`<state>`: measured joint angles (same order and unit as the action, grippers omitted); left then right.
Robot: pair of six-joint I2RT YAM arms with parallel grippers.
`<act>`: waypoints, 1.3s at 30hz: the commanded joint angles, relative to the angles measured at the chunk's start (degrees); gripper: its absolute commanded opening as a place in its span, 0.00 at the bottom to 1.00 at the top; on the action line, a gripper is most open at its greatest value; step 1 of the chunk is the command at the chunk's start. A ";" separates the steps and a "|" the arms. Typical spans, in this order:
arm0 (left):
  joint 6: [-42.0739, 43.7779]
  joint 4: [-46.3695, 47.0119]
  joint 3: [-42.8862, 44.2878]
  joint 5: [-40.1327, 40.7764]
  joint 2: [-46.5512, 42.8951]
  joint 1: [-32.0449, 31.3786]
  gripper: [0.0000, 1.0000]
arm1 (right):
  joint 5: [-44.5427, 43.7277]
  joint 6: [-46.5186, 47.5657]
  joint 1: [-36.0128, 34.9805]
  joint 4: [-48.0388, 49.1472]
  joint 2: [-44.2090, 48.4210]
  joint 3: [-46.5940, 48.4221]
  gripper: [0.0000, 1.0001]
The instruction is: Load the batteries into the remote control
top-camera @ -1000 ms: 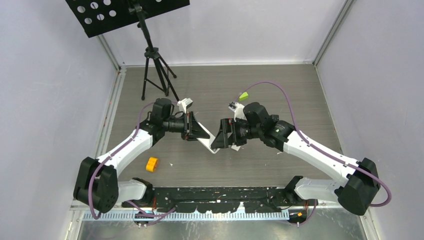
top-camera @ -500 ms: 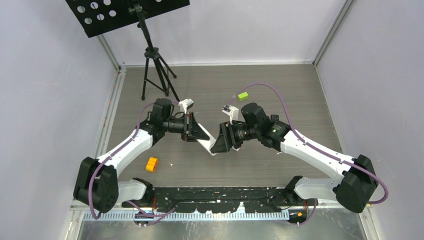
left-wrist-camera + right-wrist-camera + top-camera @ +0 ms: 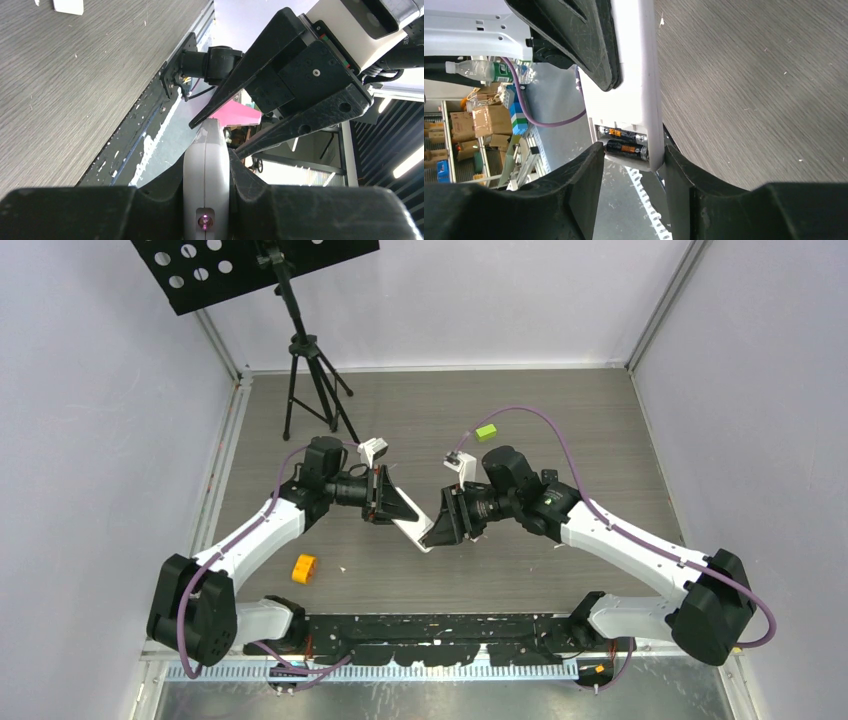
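Observation:
The white remote control (image 3: 411, 529) hangs above the table between both grippers. My left gripper (image 3: 393, 508) is shut on its upper part; in the left wrist view the remote (image 3: 206, 170) sits edge-on between the left gripper's jaws (image 3: 206, 162). My right gripper (image 3: 437, 525) closes on its lower end. In the right wrist view the remote (image 3: 634, 75) shows an open compartment with two dark batteries (image 3: 626, 148) with orange bands lying side by side in it. The right gripper (image 3: 631, 152) has one finger at the compartment side and the other against the back.
A chunky orange block (image 3: 304, 567) lies on the table at the front left. A lime-green block (image 3: 486, 432) lies behind the right arm. A black tripod (image 3: 300, 380) stands at the back left. A small white piece (image 3: 67, 5) lies on the table.
My right gripper has closed in on the remote's lower end. The left gripper and the remote have stayed almost still.

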<state>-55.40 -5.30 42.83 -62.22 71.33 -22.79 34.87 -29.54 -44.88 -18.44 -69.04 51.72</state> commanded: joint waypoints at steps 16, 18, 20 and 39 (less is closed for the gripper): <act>5.90 3.34 -0.93 4.54 -4.11 -0.07 0.00 | -1.11 0.72 -0.30 1.25 2.28 0.44 0.73; 8.66 2.80 -1.67 7.24 -4.91 0.02 0.00 | -3.33 0.55 -0.30 0.28 4.38 0.16 0.77; 9.45 2.45 -2.13 9.57 -5.38 0.30 0.00 | -6.43 0.30 -0.13 -0.33 6.35 -0.46 0.78; 13.35 -9.73 -3.76 24.68 -11.82 0.59 0.00 | -46.62 20.26 1.12 -14.51 -16.90 8.69 1.00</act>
<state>-43.57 -12.97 38.61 -39.46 60.62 -22.48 -10.15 -17.98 -43.66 -31.29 -84.03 56.45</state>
